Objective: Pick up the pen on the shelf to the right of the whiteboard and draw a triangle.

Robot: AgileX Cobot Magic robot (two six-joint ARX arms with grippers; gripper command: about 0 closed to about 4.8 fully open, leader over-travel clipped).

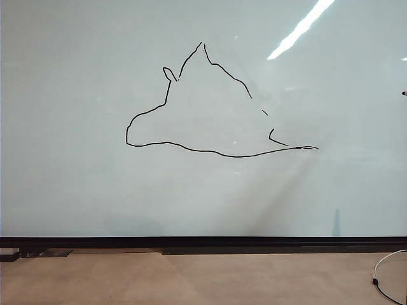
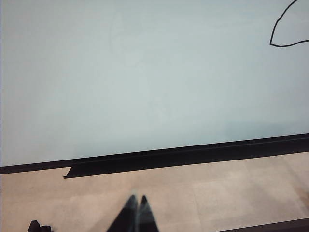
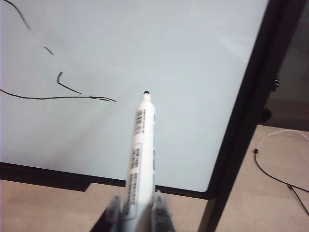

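Right end effector (image 3: 136, 205): clamped on the pen (image 3: 141, 159) at the lower barrel, fingers either side; seen only in the right wrist view. Pen white, dark printing along its side, black tip pointing toward the whiteboard (image 3: 145, 48) and apart from its surface, near the tail of the drawn baseline.

Left end effector (image 2: 137, 203): fingertips together, holding nothing, low over the beige floor (image 2: 217, 193) before the board's black lower strip (image 2: 193, 154).

Neither arm visible in the exterior view.

On the whiteboard (image 1: 76, 127): the triangle (image 1: 210, 108), a thin wobbly black outline with a peak near the top, a small loop on its left slope, gaps on the right side, a long baseline running off to the right. Bright light streak reflected at the upper right. White cable (image 1: 388, 273) on the floor, lower right.
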